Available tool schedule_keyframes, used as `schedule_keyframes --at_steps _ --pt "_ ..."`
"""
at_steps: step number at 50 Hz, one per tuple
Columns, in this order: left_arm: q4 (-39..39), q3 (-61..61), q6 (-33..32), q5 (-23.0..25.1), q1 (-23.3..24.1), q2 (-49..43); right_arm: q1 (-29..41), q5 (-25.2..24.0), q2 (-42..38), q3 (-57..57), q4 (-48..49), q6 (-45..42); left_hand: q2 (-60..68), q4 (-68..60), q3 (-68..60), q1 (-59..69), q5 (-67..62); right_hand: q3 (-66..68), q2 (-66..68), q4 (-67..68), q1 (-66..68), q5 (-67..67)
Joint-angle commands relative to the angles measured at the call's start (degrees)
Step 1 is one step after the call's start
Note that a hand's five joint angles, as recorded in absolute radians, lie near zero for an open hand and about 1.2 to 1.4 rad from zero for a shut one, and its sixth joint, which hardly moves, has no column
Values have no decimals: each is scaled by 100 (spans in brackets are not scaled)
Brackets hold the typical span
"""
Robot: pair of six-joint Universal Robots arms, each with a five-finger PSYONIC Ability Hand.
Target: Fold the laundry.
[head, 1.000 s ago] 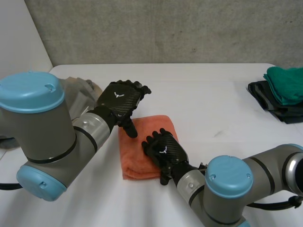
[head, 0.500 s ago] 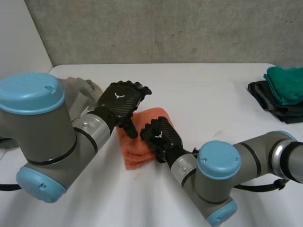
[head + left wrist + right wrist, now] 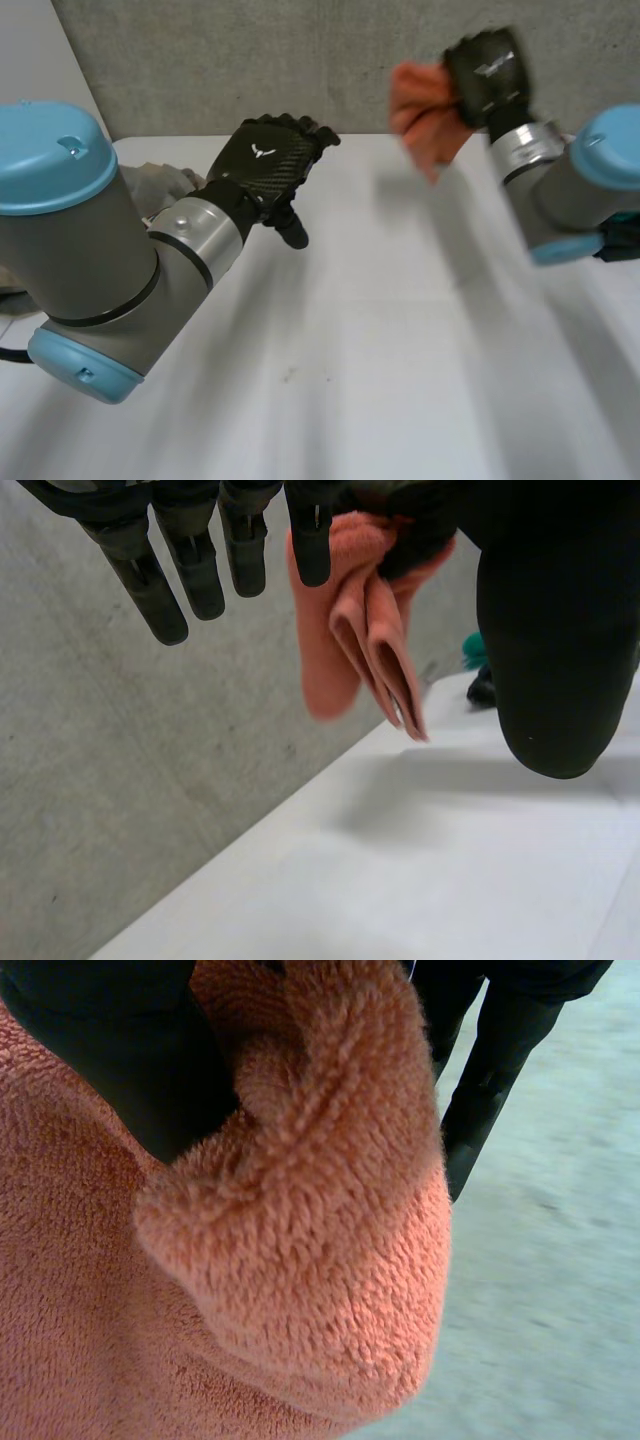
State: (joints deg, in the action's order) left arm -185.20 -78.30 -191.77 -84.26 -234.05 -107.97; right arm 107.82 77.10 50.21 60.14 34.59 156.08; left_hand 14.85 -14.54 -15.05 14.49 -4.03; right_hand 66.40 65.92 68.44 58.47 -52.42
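Note:
My right hand (image 3: pixel 487 72) is shut on the folded orange towel (image 3: pixel 425 115) and holds it high in the air above the far right part of the white table (image 3: pixel 380 330). In the right wrist view the towel (image 3: pixel 300 1260) is bunched under my right hand (image 3: pixel 120 1050), whose thumb and fingers curl round it. My left hand (image 3: pixel 265 160) hovers open over the table's left side, its fingers straight and holding nothing. Past the left hand's fingers (image 3: pixel 150 580) the towel (image 3: pixel 360 630) hangs with its folded layers loose.
A crumpled beige cloth (image 3: pixel 160 185) lies at the table's left edge behind my left arm. Folded green cloth (image 3: pixel 475 650) on a dark one (image 3: pixel 485 685) sits at the far right. A grey concrete wall (image 3: pixel 250 60) stands behind the table.
The right hand closed on the orange towel, then lifted it off the table's middle up and to the far right. The left hand stayed open and rose slightly.

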Motion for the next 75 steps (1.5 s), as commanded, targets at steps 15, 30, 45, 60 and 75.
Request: schedule_keyframes --at_steps 15,30,45,60,75 --pt "2 -1 87 15 316 -93 -3160 -1258 -2277 -2243 1268 2205 142 -173 -122 178 -224 1360 1408 1156 2153 -1758" --pt "-7 -142 87 15 325 -163 -4058 -2814 -2815 -1146 1681 2770 159 -190 -139 195 -241 1360 1408 1156 2153 -1758" --pt "-7 -168 87 15 483 -146 -4137 -2771 -1893 -249 1631 2788 159 -190 -139 195 -241 -4295 -4247 -4498 -3501 3897" --pt "-25 -159 105 50 808 206 -5402 -1727 24 341 -2112 646 42 -72 -22 77 -123 -5640 -5592 -5844 -4847 5242" --pt "-394 -151 70 217 669 1120 -4446 253 1956 980 -1281 483 -463 432 483 -427 382 -5640 -5592 -5844 -4847 5242"
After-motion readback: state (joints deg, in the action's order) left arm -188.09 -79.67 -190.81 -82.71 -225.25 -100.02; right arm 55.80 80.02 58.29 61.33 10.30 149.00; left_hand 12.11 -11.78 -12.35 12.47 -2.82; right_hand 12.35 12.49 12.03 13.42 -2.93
